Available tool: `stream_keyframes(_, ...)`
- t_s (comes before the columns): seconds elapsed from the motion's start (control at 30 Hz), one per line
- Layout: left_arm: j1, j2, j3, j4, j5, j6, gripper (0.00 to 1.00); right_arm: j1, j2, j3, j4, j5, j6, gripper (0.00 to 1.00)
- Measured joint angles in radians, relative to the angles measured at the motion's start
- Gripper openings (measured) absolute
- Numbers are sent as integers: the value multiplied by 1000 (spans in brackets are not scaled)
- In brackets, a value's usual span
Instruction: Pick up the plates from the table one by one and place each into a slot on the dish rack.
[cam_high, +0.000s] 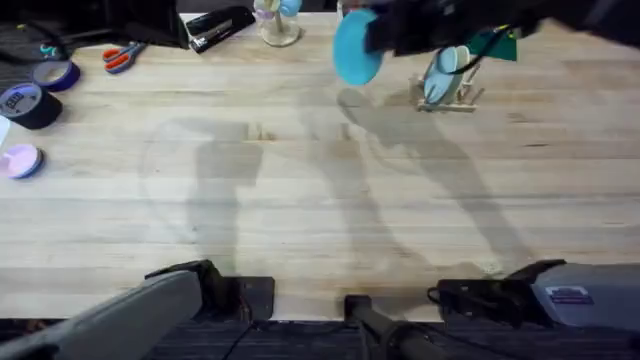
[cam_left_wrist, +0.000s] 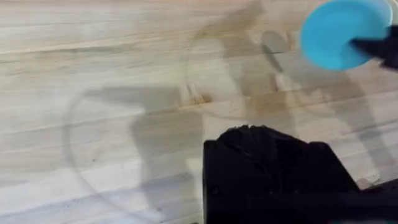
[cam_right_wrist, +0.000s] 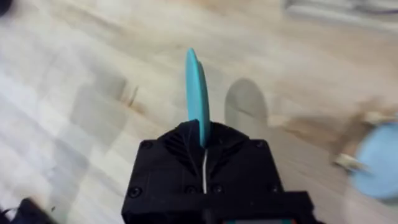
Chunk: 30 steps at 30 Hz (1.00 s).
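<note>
Sky-blue plate (cam_right_wrist: 193, 93) pinched edge-on by right gripper (cam_right_wrist: 204, 144), fingers closed on rim, held above table (cam_high: 300, 200), near dish rack (cam_high: 450, 98). Left gripper (cam_left_wrist: 267, 140) state: shut, empty.

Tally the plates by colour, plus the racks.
Sky-blue plate: 1, held edge-on in the right gripper, above the table.
Pale whitish-blue plate: 1, standing in the rack.
Cream plate: 1, standing in the rack.
Wooden rack: 1.
Total: 3 plates, 1 rack, 4 things.
</note>
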Motion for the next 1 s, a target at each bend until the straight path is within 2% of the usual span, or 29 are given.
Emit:
stream_keyframes(0.33,0,-107,0,-55,-79,2,40,-109,-215,0,-180,171,-31,29)
stream_keyframes(0.67,0,-138,0,-54,-111,10,48,-130,-366,0,-356,476,-33,29)
stream_keyframes(0.73,0,-138,0,-54,-113,12,154,-130,-390,0,-373,530,-25,29)
stream_keyframes(0.8,0,-138,0,-54,-115,14,411,-130,-412,0,-390,574,-7,29)
stream_keyframes(0.9,0,-138,0,-51,-115,13,864,-130,-433,0,-415,611,19,28)
stream_keyframes(0.93,0,-138,0,-48,-115,12,964,-130,-437,0,-424,619,26,29)
stream_keyframes(1.0,0,-138,0,-44,-116,13,992,-130,-439,0,-436,632,34,29)
